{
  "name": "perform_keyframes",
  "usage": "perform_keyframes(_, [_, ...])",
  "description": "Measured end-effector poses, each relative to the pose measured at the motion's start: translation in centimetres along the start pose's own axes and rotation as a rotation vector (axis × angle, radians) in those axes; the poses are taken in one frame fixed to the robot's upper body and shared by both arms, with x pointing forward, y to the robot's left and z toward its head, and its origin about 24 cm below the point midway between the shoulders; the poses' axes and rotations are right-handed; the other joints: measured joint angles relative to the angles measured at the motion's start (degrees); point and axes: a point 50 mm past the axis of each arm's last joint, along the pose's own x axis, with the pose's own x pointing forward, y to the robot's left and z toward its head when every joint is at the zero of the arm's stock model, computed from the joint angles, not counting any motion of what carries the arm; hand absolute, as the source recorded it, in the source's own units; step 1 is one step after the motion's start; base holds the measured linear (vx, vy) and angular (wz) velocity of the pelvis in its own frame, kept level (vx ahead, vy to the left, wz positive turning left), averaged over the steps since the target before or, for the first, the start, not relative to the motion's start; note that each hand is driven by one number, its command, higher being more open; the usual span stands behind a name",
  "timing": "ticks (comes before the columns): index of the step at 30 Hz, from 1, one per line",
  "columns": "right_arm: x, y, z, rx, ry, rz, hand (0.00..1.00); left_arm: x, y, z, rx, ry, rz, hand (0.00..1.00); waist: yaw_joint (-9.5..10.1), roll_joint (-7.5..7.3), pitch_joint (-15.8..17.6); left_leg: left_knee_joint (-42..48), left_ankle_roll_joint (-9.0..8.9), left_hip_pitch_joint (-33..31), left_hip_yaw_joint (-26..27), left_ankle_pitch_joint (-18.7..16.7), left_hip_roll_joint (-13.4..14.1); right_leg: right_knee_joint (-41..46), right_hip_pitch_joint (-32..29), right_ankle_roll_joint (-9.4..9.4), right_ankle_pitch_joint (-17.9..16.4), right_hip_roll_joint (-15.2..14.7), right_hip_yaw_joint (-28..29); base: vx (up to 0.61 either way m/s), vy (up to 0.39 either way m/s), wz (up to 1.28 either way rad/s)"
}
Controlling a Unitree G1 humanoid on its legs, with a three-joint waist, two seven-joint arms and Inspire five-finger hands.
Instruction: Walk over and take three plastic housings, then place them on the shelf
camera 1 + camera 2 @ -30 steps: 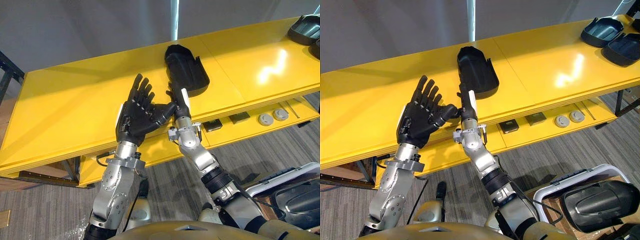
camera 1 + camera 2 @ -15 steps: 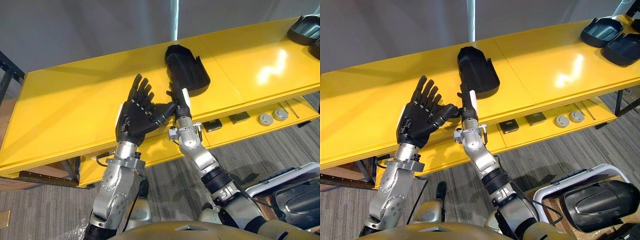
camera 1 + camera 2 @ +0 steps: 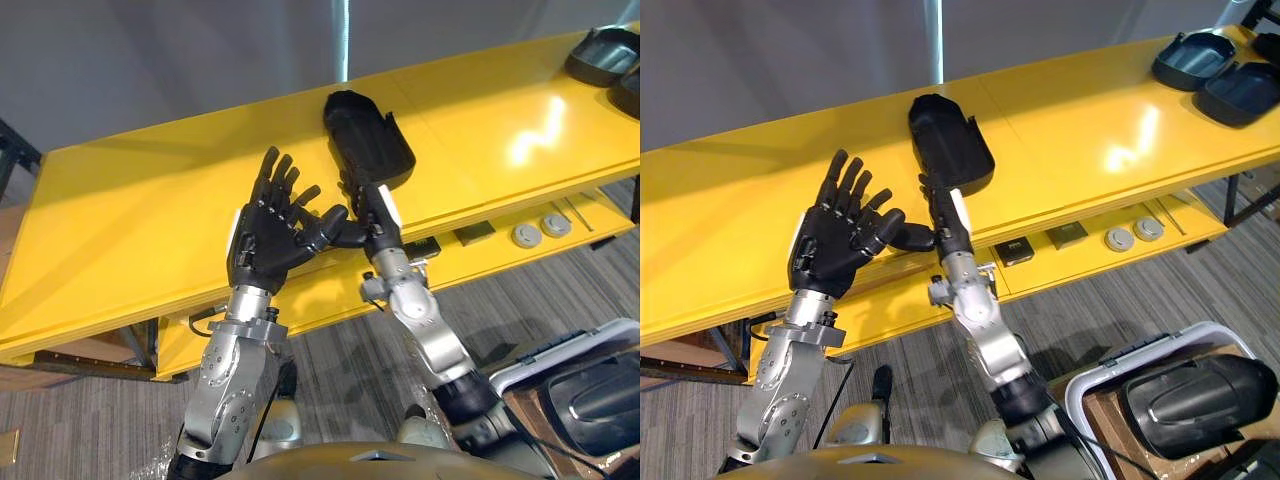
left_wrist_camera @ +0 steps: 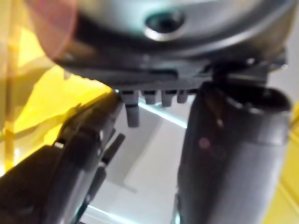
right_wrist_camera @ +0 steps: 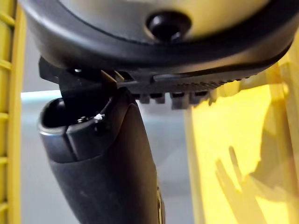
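The black plastic housing lay open side up on the top of the yellow shelf, its near end a little back from the front edge. Neither hand had hold of it. The right robot hand stood just below that near end with its fingers straight and pointing up at it; whether the fingertips touched the rim could not be told. Its thumb stuck out sideways towards the left robot hand, which was raised beside it, palm facing inward and fingers spread, holding nothing.

The placing looked done, so the step seemed to be clearing away. The right hand would best draw straight back and low, fingers kept flat so that none hooked the rim and dragged the housing off the edge. The thumbs were very close, so the hands should part first.

Two more housings sat at the shelf's far right end.
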Motion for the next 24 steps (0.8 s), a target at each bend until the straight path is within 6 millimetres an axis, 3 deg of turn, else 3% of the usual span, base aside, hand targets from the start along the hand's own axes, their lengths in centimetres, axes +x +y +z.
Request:
perform_keyframes(3, [-3.2, -2.4, 2.7, 0.048, -0.136, 0.026, 1.00, -1.0, 0.8, -0.2, 0.009, 0.023, 0.061, 1.00, -1.39, -0.15, -0.03, 0.02, -0.08, 0.02, 1.50, -0.53, 0.13, -0.50, -0.81, 0.50, 0.39, 0.14, 1.53, 0.05, -0.005, -0.23])
perform_keyframes(5, [-4.6, -3.3, 3.4, 0.031, -0.170, 0.005, 1.00, -1.3, 0.9, -0.1, 0.007, 0.026, 0.073, 1.00, -1.99, -0.33, -0.09, 0.03, 0.15, 0.05, 1.81, -0.40, 0.14, -0.50, -0.81, 0.60, 0.48, 0.21, 1.94, 0.06, -0.008, -0.13])
perform_keyframes(11, [-8.3, -4.7, 2.5, 0.034, -0.095, -0.062, 1.00, -2.0, 0.6, 1.1, -0.011, -0.021, 0.070, 1.00, -3.63, -1.26, -0.33, 0.02, 0.13, 0.49, 3.47, -1.18, 0.21, -0.69, -1.35, 0.60, 0.48, 0.27, 3.39, 0.04, -0.006, -0.11])
perform_keyframes(24, [-7.8, -3.1, 0.8, 0.052, 0.000, 0.040, 1.00, -2.1, 0.5, 1.0, 0.009, -0.001, 0.053, 1.00, -3.98, -3.13, -0.91, 0.01, 0.26, 1.20, 4.11, -1.68, 0.15, -1.55, -0.64, 0.86, 0.64, 0.29, 3.99, -0.01, -0.001, -0.03])
